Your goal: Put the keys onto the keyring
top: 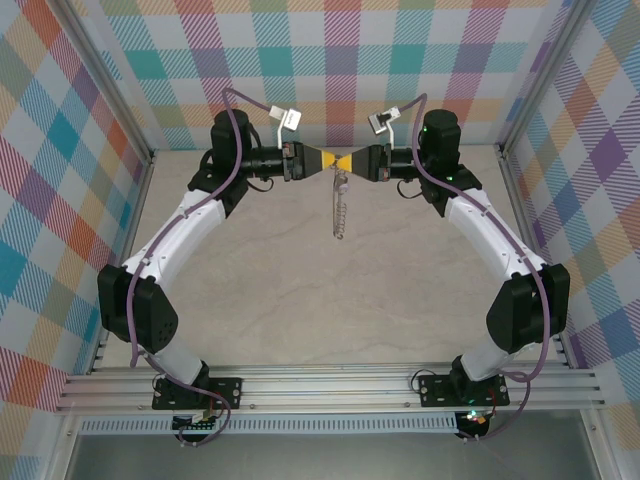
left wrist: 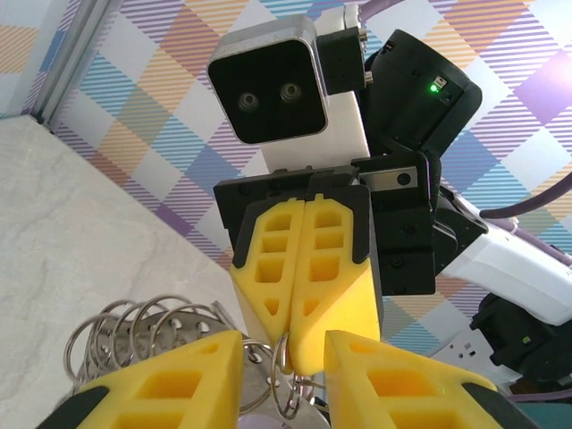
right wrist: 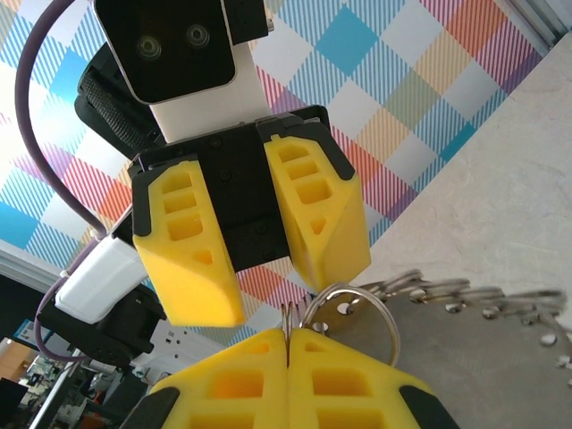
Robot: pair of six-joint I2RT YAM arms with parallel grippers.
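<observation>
1. Above the middle of the table [top: 300,300], the left gripper [top: 326,161] reaches in from 9 o'clock and the right gripper [top: 348,161] from 3 o'clock. Their yellow tips meet over the top of the keyring [top: 340,210].
2. In the overhead view the keyring lies edge-on, its long axis running from 12 to 6 o'clock, starting right at both sets of tips. Neither arm is clearly nearer; both are at its upper end.
3. The right fingers [right wrist: 223,384] are pressed together on a thin wire loop [right wrist: 288,315] at the keyring's top edge.
4. The left fingers [left wrist: 170,380] stand apart, straddling that same edge. Whether they press on anything cannot be told.
5. Up close, the keyring is silver-grey metal, its rim strung with small overlapping rings [left wrist: 134,326].
6. A pale sliver [left wrist: 259,416] low between the left fingers may be the key's head, but it is too cropped to be sure.
7. Threading likely depends on lining up that loop with whatever sits between the left fingers.
</observation>
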